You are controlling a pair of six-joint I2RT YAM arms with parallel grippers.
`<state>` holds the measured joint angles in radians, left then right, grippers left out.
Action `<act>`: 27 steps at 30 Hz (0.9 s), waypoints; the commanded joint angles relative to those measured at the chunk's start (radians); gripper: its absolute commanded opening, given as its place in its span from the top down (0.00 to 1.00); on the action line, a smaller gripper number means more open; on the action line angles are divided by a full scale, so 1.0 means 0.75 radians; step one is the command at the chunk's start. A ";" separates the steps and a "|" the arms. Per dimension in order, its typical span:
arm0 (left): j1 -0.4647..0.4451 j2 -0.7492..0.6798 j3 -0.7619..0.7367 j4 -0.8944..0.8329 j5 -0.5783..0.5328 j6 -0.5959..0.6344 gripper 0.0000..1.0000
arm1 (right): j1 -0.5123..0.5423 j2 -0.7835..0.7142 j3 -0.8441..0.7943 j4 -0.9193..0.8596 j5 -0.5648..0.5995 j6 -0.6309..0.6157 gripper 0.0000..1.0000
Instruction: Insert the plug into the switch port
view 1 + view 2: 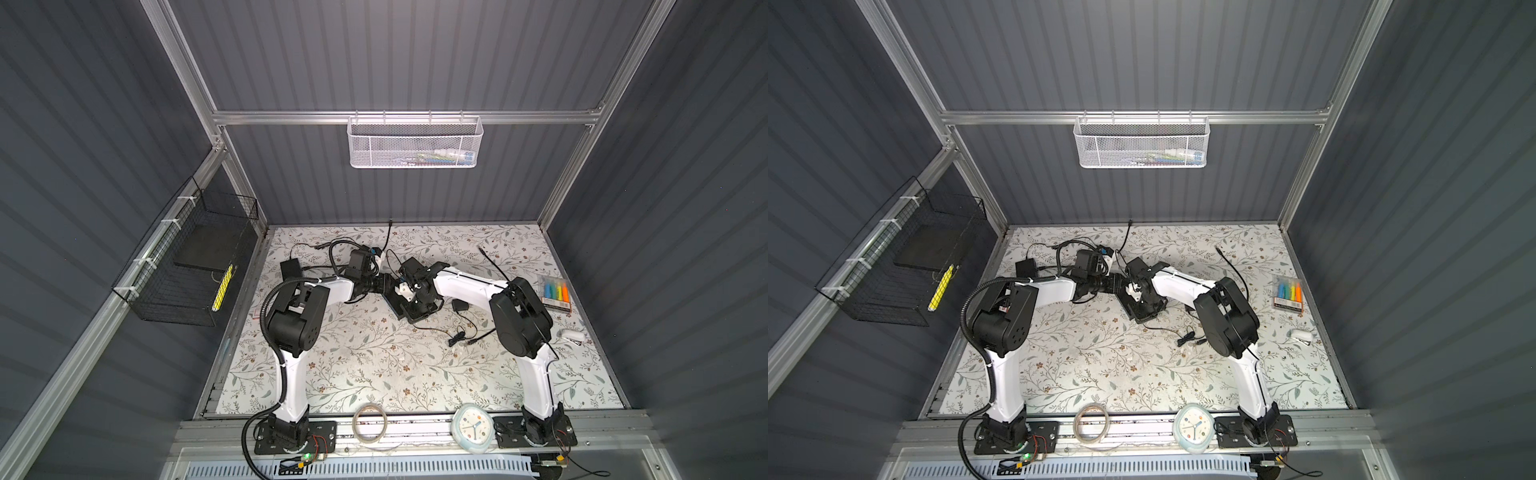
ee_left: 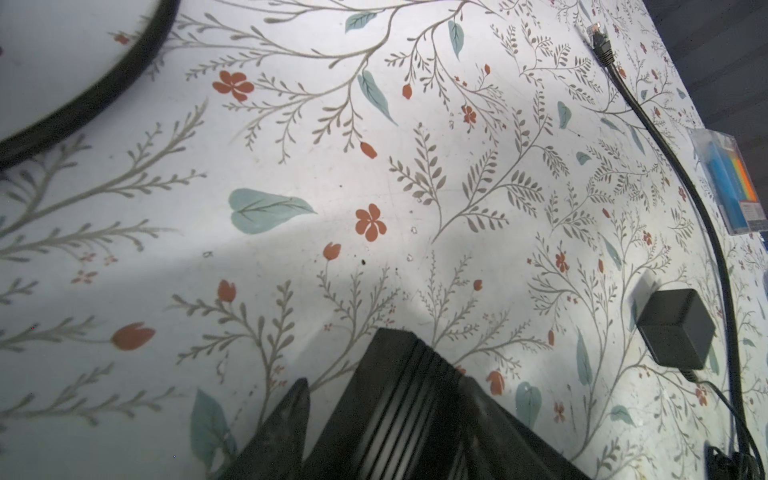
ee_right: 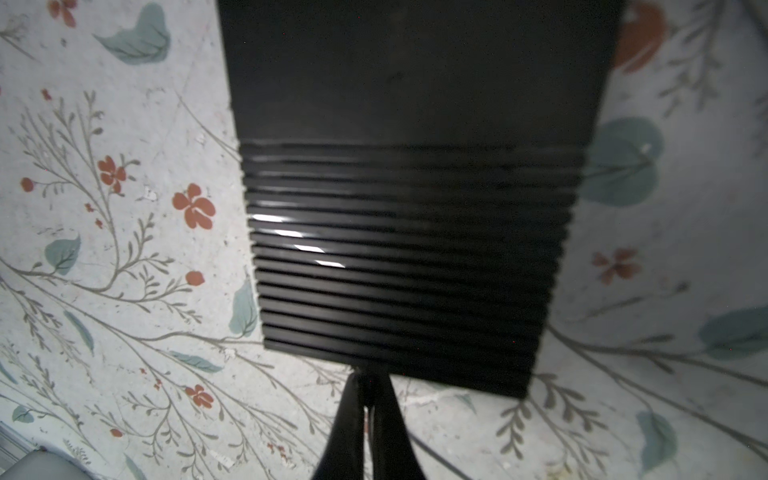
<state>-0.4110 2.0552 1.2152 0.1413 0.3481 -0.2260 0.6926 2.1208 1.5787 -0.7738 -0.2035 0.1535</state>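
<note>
The switch (image 3: 407, 187) is a black ribbed box in the middle of the floral mat (image 1: 374, 365). My left gripper (image 2: 386, 380) is part open at the switch (image 2: 399, 399), one finger on each side of a corner. My right gripper (image 3: 368, 376) is shut, its fingertips right against the switch's near edge. They pinch a small dark plug that is almost wholly hidden, and its thin cable (image 3: 436, 453) trails away over the mat. In both top views the two wrists meet over the switch (image 1: 398, 307) (image 1: 1128, 309); the port is not visible.
A black power adapter (image 1: 460, 306) (image 2: 675, 328) and a bundled thin cable (image 1: 457, 337) lie right of the switch. A loose Ethernet cable (image 2: 600, 39) runs toward the highlighter pack (image 1: 556, 293). A clock (image 1: 473, 426) and a tape roll (image 1: 370, 424) sit at the front edge.
</note>
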 commanded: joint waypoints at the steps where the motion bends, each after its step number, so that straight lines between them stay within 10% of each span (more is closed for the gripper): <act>1: -0.071 0.062 -0.065 -0.184 0.101 -0.024 0.43 | -0.022 0.033 0.110 0.196 0.031 -0.001 1.00; 27: -0.104 0.085 -0.098 -0.123 0.195 -0.007 0.43 | -0.038 0.123 0.281 0.133 -0.005 -0.071 1.00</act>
<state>-0.4118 2.0567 1.1889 0.2035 0.3458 -0.2287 0.6773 2.1948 1.7111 -0.9020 -0.2111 0.1215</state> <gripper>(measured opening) 0.569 0.060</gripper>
